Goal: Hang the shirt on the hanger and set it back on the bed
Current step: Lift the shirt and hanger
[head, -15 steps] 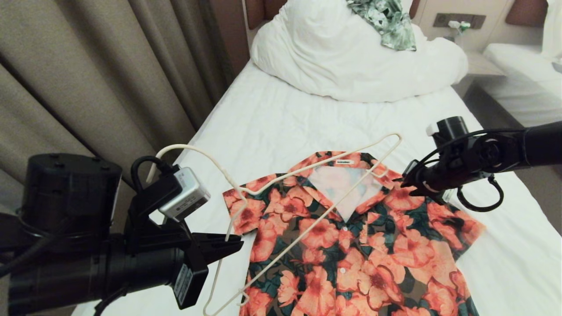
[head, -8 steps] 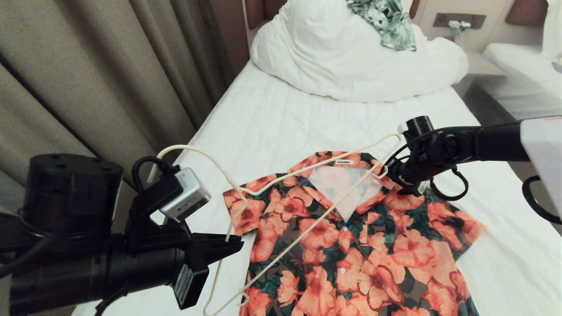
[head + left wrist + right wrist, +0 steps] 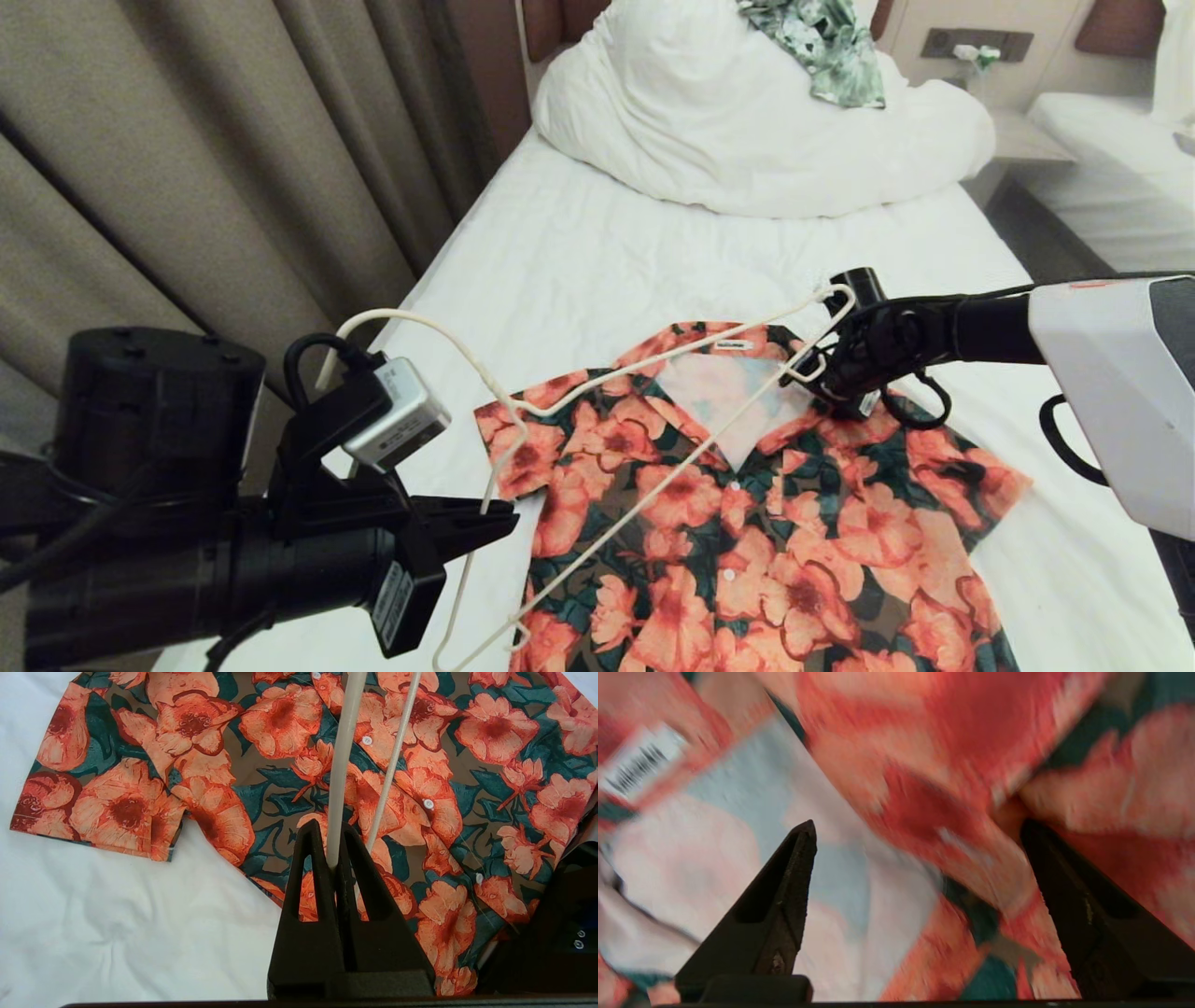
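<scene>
Shirt (image 3: 747, 523) lying flat and face up on the white sheet of the bed (image 3: 597, 252), collar toward the far end, with the hanger (image 3: 653, 485) held aslant above it, hook off the left sleeve and one shoulder corner raised at the far right of the collar. Left gripper (image 3: 332, 858), near left, has its fingers closed on the hanger's wire close to the hook and holds the frame just above the fabric. Right gripper (image 3: 920, 858) hangs over the right side of the collar, fingers spread wide and holding nothing, the neck label (image 3: 637, 767) and pale inner lining beneath them. The step in hand appears to be taking hold of the collar edge so that the hanger's shoulder can be passed inside the neck opening. It is done well by lowering the fingers to straddle a single layer at the collar's edge, not the wire and not both front and back panels, and closing only once cloth lies between them. The left gripper should keep the frame level and steady, so that the raised corner can enter the opening without snagging the placket or dragging the shirt across the sheet.
</scene>
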Controlling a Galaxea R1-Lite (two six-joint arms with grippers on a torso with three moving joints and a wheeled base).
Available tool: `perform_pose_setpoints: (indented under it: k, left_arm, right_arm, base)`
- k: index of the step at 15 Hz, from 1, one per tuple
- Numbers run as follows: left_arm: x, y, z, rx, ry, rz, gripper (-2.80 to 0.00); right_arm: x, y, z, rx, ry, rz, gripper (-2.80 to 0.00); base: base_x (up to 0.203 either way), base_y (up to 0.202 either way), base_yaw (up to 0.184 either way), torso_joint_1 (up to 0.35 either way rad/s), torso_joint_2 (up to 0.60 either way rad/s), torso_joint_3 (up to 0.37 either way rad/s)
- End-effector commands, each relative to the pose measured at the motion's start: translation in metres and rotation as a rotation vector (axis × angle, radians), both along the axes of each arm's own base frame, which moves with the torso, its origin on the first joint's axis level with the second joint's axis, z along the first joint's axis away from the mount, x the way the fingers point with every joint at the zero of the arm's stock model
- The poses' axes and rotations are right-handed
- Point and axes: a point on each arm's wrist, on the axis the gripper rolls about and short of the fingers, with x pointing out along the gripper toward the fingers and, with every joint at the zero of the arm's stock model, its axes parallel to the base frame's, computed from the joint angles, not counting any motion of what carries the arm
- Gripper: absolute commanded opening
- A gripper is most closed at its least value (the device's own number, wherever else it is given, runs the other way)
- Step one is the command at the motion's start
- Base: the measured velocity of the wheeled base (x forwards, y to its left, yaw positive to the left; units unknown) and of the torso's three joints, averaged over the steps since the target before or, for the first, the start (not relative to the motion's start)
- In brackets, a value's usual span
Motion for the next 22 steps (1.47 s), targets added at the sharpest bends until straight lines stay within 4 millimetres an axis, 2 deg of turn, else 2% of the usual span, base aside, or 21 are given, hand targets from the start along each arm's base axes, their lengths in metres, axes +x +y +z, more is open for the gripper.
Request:
perform_pose_setpoints:
  k: [1, 3, 4, 10, 13, 16, 18, 22]
  left_arm:
    - [0.000, 0.000, 0.000, 0.002, 0.001, -0.001, -2.80]
    - [0.000, 0.000, 0.000, 0.001, 0.000, -0.001, -2.80]
    - [0.000, 0.000, 0.000, 0.001, 0.000, -0.001, -2.80]
    - [0.000, -0.001, -0.001, 0.002, 0.002, -0.003, -2.80]
    - [0.003, -0.002, -0.003, 0.011, 0.013, -0.003, -2.80]
    - [0.007, -0.005, -0.009, 0.036, 0.027, 0.017, -2.80]
    - [0.011, -0.006, -0.013, 0.053, 0.037, 0.033, -2.80]
    - [0.014, -0.008, -0.014, 0.062, 0.036, 0.048, -2.80]
  right_arm:
    - [0.005, 0.003, -0.002, 0.003, -0.044, -0.007, 0.00]
    - [0.005, 0.010, -0.006, -0.012, -0.041, 0.020, 0.00]
    - [0.005, 0.013, -0.010, -0.029, -0.036, 0.039, -2.80]
    - [0.007, 0.014, -0.003, -0.041, -0.084, 0.028, -2.80]
    - [0.000, 0.009, 0.015, -0.035, -0.110, 0.015, -2.80]
    - [-0.015, 0.002, 0.046, -0.024, -0.154, 0.007, -2.80]
    - [-0.029, -0.002, 0.059, -0.027, -0.149, 0.005, -2.80]
    - [-0.065, -0.011, 0.091, -0.032, -0.135, 0.009, -2.80]
  base:
    - [0.000, 0.000, 0.000, 0.000, 0.00, 0.000]
    - [0.000, 0.000, 0.000, 0.000, 0.00, 0.000]
    - [0.000, 0.000, 0.000, 0.000, 0.00, 0.000]
    - [0.000, 0.000, 0.000, 0.000, 0.00, 0.000]
    - [0.000, 0.000, 0.000, 0.000, 0.00, 0.000]
    - [0.000, 0.000, 0.000, 0.000, 0.00, 0.000]
    - [0.000, 0.000, 0.000, 0.000, 0.00, 0.000]
    - [0.000, 0.000, 0.000, 0.000, 0.00, 0.000]
